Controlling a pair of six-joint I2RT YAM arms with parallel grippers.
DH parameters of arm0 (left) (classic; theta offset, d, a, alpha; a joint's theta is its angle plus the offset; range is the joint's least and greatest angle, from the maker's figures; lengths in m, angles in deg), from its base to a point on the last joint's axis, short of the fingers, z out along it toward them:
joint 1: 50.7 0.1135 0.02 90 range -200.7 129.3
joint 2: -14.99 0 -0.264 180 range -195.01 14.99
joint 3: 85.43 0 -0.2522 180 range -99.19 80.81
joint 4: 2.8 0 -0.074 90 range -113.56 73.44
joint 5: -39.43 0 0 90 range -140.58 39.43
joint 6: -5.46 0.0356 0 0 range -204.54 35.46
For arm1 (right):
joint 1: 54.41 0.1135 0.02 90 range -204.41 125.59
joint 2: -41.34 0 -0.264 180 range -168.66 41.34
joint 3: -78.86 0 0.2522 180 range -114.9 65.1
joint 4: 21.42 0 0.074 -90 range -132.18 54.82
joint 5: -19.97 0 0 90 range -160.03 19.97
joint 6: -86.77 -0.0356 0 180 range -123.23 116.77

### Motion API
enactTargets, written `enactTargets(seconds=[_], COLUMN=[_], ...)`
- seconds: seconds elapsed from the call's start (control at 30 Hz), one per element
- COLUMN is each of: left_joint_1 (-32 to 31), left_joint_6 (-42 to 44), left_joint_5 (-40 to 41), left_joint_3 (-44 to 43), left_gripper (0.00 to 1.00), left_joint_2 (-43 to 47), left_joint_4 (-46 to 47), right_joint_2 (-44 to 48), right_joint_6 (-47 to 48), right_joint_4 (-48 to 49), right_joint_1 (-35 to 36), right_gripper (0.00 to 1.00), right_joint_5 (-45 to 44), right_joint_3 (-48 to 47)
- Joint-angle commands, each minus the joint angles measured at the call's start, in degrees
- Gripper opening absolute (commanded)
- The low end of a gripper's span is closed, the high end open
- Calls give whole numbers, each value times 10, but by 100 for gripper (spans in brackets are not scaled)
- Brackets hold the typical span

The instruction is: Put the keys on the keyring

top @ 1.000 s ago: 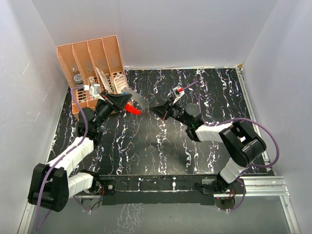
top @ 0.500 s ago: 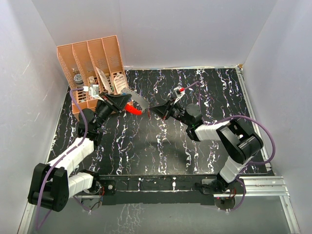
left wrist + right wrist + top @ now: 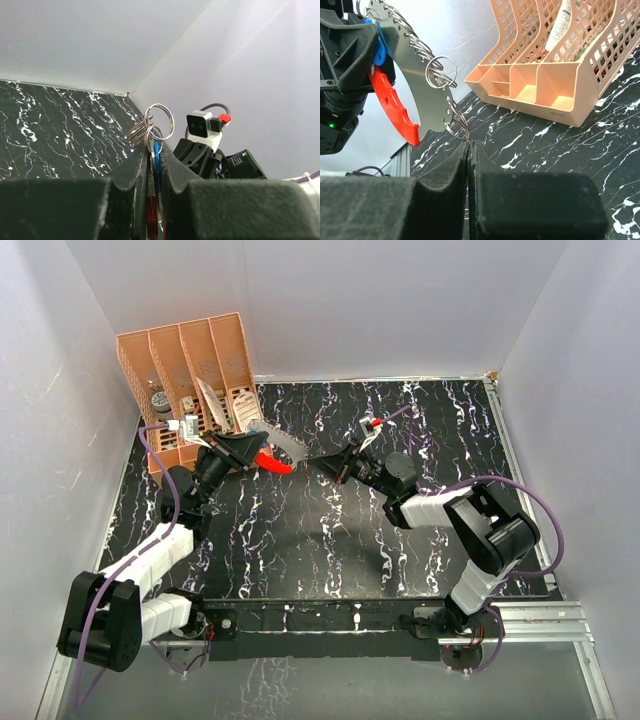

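Keyring (image 3: 275, 458) is sitting clamped in our left pincer (image 3: 250, 452); we are holding our right pincer (image 3: 322, 464), shut tight, beside its rings (image 3: 442, 70); threading is probably needing fine alignment.

no readable text, labels or numbers anywhere

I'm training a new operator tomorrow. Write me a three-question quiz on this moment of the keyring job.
1. True or false: the left end effector grips the keyring.
2. The peach desk organizer stands at the table's: A) far left corner, B) far right corner, C) near edge.
3. Fill in: the right end effector is ____ (open or shut).
Key: 1 true; 2 A; 3 shut.
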Motion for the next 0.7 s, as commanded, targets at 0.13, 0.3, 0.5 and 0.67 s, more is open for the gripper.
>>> enactTargets(seconds=[0.13,0.3,0.5,0.67], left_joint_1=[2,2,3,2], left_joint_6=[-38,-49,-56,-57], left_joint_5=[31,45,52,52], left_joint_3=[9,17,20,20], left_gripper=[0,0,0,0], left_joint_2=[9,9,8,7], left_joint_4=[65,65,87,87], right_joint_2=[-17,-18,-21,-23], right_joint_6=[-25,-28,-32,-34], right_joint_4=[64,67,67,67], right_joint_1=[-7,-9,-9,-10], right_gripper=[0,0,4,10], right_joint_5=[19,21,22,24], right_joint_3=[1,1,0,-1])
